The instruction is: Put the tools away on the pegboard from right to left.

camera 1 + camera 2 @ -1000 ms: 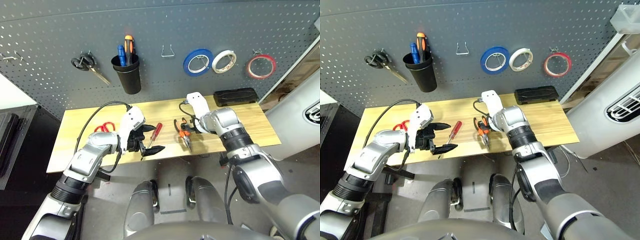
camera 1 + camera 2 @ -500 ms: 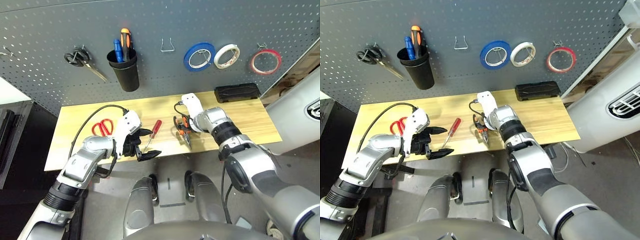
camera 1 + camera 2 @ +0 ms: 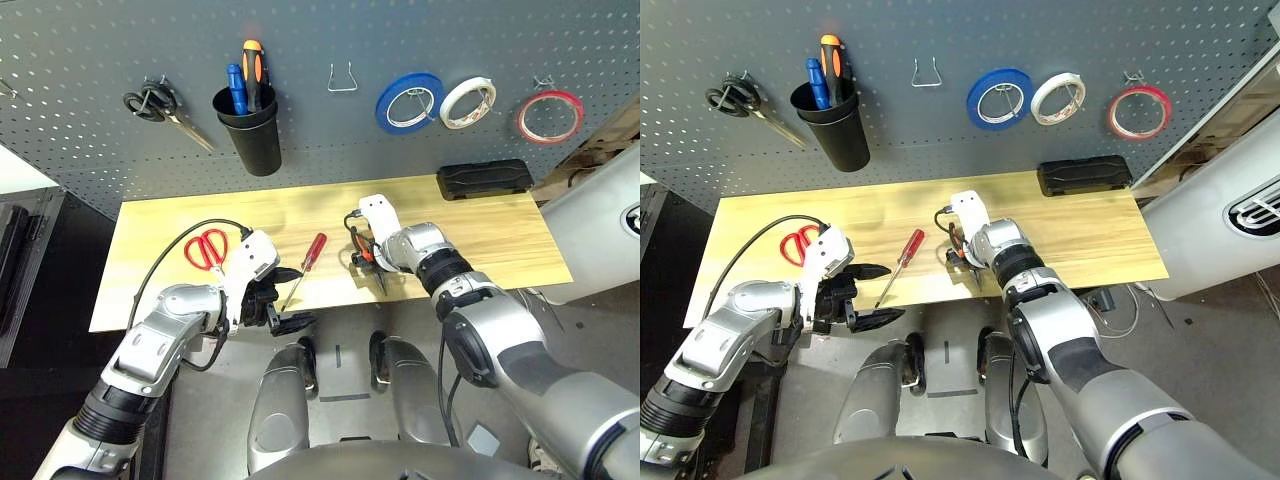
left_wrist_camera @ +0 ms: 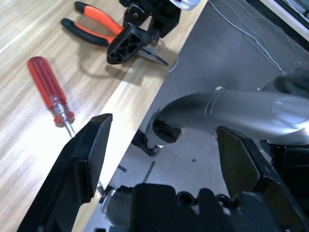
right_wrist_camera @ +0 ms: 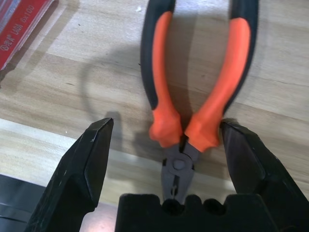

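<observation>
The orange-and-black pliers lie flat on the wooden table, jaws toward the front edge. My right gripper is open and straddles them just above the pivot, one finger on each side of the handles. A red-handled screwdriver lies to their left, and small red scissors lie further left. My left gripper hangs open and holds nothing at the table's front edge, just below the screwdriver's tip. The red tape ring hangs at the far right of the pegboard.
On the pegboard hang black-handled scissors, a black cup with two screwdrivers, a bare wire hook, a blue tape roll and a white one. A black case lies at the table's back right.
My right gripper has come down over the pliers. My left gripper has shifted only slightly at the table's front edge. The camera has shifted too.
</observation>
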